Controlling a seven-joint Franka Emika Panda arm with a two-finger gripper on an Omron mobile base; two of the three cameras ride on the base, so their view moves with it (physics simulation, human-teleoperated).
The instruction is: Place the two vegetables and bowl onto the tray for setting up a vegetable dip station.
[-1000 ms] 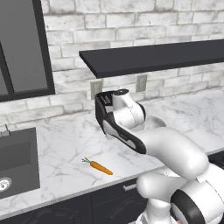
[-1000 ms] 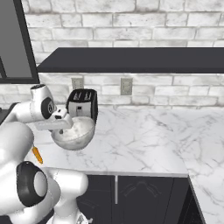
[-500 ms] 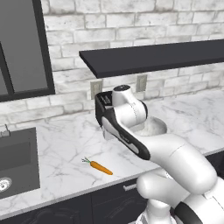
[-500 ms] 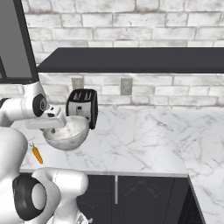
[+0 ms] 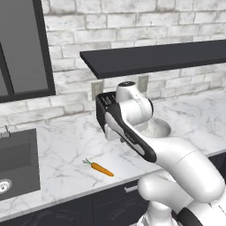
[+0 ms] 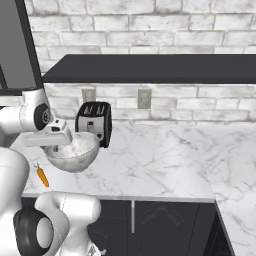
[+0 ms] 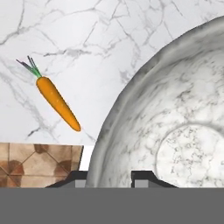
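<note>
Carrying the bowl (image 6: 72,150) by its rim, my gripper (image 7: 111,177) pinches the wall between both fingers, so it hangs clear above the counter (image 6: 165,160), just in front of the toaster (image 6: 94,121); the carrot (image 7: 57,102) lies below, nearer the counter's edge.

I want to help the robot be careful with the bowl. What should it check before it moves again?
1. Tool pinching the bowl rim, one finger inside and one outside: ok.
2. Bowl lifted off the counter: ok.
3. Bowl level, not tipping: ok.
4. Bowl away from the toaster: cannot tell, they look very near.
5. Carrot lying on the counter, out from under the bowl: ok.
6. Tray found, to know where to go: cannot tell.
</note>
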